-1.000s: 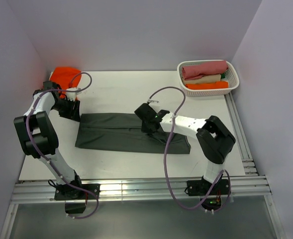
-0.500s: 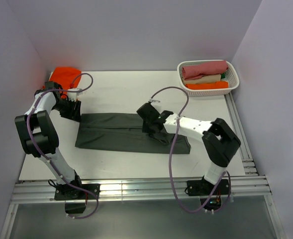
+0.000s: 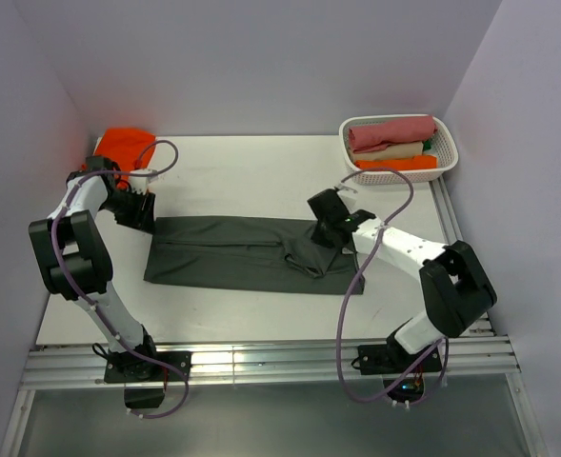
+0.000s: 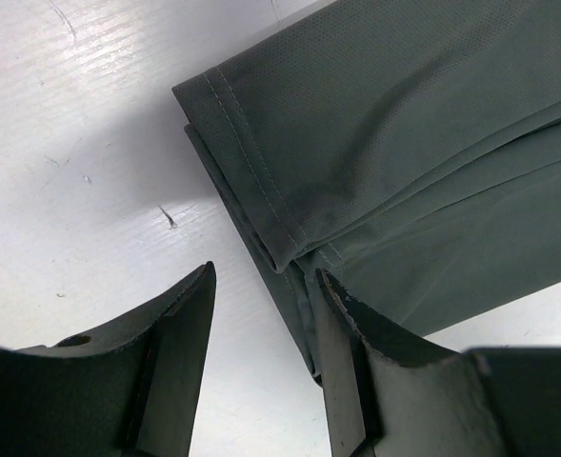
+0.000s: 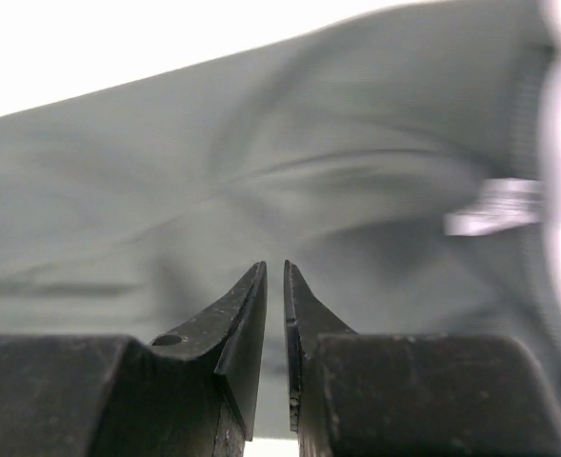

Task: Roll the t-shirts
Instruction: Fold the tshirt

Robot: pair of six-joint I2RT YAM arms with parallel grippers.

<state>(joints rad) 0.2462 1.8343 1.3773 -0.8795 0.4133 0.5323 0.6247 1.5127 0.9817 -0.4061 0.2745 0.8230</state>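
Note:
The dark grey t-shirt (image 3: 232, 252) lies folded into a long strip across the table's middle. It fills much of the left wrist view (image 4: 404, 143) and the right wrist view (image 5: 261, 171). My left gripper (image 3: 139, 214) is open at the strip's left end, its jaws (image 4: 266, 271) astride the hemmed corner. My right gripper (image 3: 328, 228) hovers over the strip's right end, its jaws (image 5: 274, 264) a narrow slit apart with nothing between them. A white neck label (image 5: 504, 205) shows ahead of it. The orange t-shirt (image 3: 126, 145) lies bunched at the back left corner.
A white basket (image 3: 449, 143) at the back right holds rolled shirts, a pink one (image 3: 391, 131) on top and an orange one (image 3: 396, 164) in front. Metal rails (image 3: 261, 362) run along the near edge and the right side.
My right gripper has travelled right along the grey shirt, from its middle to its right end, leaving a small pucker in the cloth. The left arm has stayed put.

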